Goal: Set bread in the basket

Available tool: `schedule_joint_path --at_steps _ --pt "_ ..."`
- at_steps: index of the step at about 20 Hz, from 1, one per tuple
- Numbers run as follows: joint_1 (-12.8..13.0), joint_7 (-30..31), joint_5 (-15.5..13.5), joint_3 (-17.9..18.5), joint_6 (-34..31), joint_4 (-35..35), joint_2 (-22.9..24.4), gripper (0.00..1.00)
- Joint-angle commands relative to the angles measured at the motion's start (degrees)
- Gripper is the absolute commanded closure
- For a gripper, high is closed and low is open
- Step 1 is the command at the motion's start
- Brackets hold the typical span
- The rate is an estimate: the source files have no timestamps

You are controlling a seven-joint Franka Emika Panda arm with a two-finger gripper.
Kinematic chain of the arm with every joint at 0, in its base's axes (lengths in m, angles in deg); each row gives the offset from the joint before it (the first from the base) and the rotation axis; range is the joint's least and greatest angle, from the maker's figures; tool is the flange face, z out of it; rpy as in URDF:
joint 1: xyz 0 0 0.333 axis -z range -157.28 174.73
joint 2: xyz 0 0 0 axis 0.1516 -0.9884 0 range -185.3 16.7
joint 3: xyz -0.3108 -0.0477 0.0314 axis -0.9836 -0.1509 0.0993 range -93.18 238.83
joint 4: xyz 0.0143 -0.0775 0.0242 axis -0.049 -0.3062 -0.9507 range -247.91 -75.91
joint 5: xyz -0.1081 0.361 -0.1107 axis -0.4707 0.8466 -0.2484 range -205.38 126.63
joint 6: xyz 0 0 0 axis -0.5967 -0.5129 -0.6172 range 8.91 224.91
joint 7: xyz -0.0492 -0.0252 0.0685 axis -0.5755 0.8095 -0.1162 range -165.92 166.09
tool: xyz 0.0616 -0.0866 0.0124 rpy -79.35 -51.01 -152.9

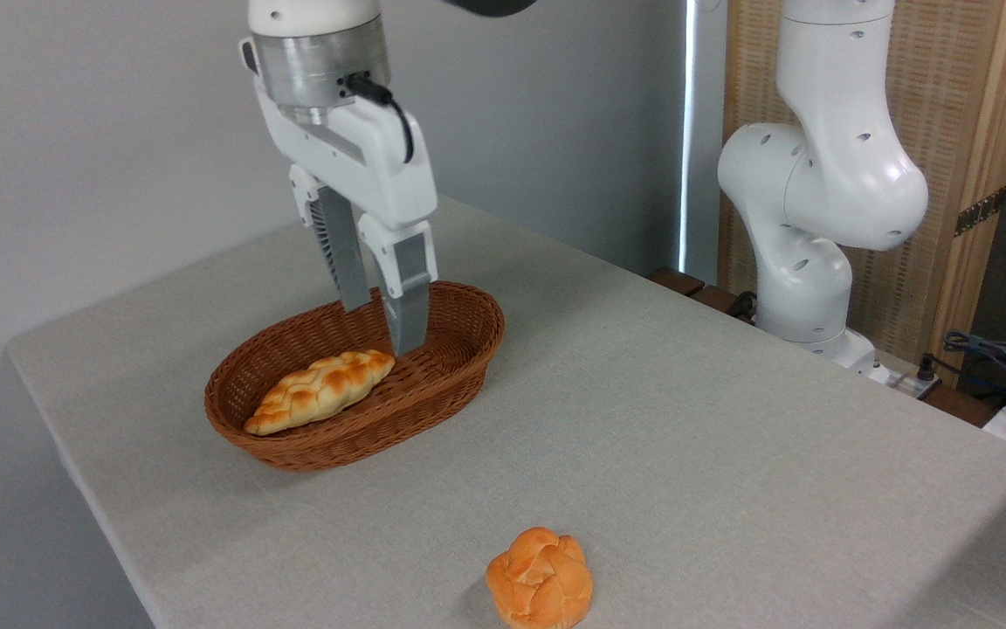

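Tabletop (643, 419) in pale grey cloth carries everything, with the white Panda arm (826, 175) rising at its far right edge. On it sits the oval wicker basket (459, 336), and the braided loaf (321, 390) lies inside, toward its near-left end. Above the loaf's right tip hangs the gripper (382, 325), fingers apart and holding nothing, though whether the front finger touches the crust is hard to tell. If it does, a careless lift could drag the loaf or tip the light basket. A small round knotted bun (540, 578) sits well apart, near the table's front edge.
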Motion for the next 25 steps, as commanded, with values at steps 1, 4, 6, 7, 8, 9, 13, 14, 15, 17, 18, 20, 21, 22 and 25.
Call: schedule_joint_path --at_steps 1,4,6,7,8,9,13,14,15,17,18,20,21,22,25 --pt "0.8 -1.1 -0.3 1.2 -4.4 3.2 -0.2 0.00" --pt "0.3 -1.5 -0.5 2.1 -5.1 3.5 -0.3 0.00" --pt "0.2 -1.5 -0.4 2.2 -5.0 3.7 -0.6 0.00" --pt "0.2 -1.4 -0.5 2.2 -5.0 4.2 -1.0 0.00" --pt "0.2 -1.4 -0.5 2.2 -5.0 4.4 -1.1 0.00" --pt "0.2 -1.4 -0.3 1.8 -5.0 4.4 -1.1 0.00" --pt "0.2 -1.4 -0.4 1.8 -4.7 4.4 -0.7 0.00" --pt "0.2 -1.4 -0.5 1.9 -4.7 4.3 -0.6 0.00" --pt "0.2 -1.2 -0.5 2.0 -4.7 4.3 -0.6 0.00" --pt "0.2 -1.2 -0.8 2.0 -4.7 4.3 -0.6 0.00" --pt "0.1 -1.2 -0.8 2.1 -4.5 4.3 -0.6 0.00" --pt "0.2 -1.1 -0.8 2.1 -4.5 4.3 -0.6 0.00" --pt "0.2 -1.1 -0.8 2.1 -4.4 4.3 -0.6 0.00" --pt "0.2 -1.1 -0.7 2.1 -4.4 4.3 -0.6 0.00" --pt "0.1 -1.0 -0.6 2.1 -4.5 4.3 -0.6 0.00"
